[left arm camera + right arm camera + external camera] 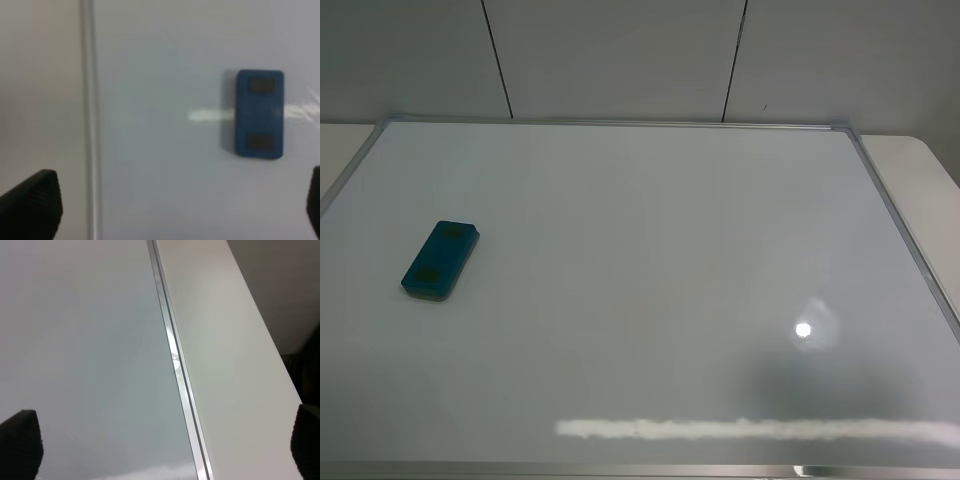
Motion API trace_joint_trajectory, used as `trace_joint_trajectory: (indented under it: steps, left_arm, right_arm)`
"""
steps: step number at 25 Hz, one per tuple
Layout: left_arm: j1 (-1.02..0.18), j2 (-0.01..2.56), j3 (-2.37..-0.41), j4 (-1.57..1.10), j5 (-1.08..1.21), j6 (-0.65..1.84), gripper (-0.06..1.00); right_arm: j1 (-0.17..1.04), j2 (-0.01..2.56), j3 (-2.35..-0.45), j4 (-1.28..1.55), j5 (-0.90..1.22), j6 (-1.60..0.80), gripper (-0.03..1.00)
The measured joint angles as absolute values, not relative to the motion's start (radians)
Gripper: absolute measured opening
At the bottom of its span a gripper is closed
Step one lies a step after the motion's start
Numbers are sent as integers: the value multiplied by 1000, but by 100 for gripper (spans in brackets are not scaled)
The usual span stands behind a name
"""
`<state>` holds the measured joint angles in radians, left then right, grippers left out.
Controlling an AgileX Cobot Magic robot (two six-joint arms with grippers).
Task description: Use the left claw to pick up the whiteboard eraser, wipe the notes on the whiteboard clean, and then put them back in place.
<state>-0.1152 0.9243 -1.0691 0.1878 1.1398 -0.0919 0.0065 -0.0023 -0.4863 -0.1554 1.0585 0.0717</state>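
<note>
Pale surface carries a large glossy white whiteboard with a thin silver frame, its face showing only glare. Near the board's left edge lies a small teal-blue rectangular eraser, flat and untouched. Black left gripper hovers above it, jaws spread wide. Black right gripper hangs over the board's right frame, jaws likewise spread.

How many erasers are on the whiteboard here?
1. The eraser lies flat on the left part of the whiteboard, well inside its frame. Nothing covers the board, so none seems hidden.
</note>
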Motion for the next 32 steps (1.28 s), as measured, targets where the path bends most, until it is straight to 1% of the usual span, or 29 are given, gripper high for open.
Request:
trace_joint_trajectory:
  steps: [2,7,12,17,25,30,32]
  left_arm:
    - [-115,826,-1052,195,1190,-92,99]
    - [-115,553,-971,121,1205,-79,99]
    - [-115,265,-854,29,1124,-58,99]
    - [-115,28,-781,11,1080,29,99]
    - [-115,-5,-699,0,1123,85,99]
    - [-115,-5,-564,0,1121,87,99]
    - [-115,-5,-530,0,1083,90,99]
  right_arm:
    - [6,-2,-486,-155,1058,72,99]
    - [6,-2,-486,-155,1058,72,99]
    - [6,-2,-486,-155,1058,72,99]
    - [6,-2,-486,-155,1058,72,99]
    - [6,-2,-486,-155,1058,72,99]
    - [6,-2,-486,-155,1058,72,99]
    - [6,-2,-486,-155,1058,72,99]
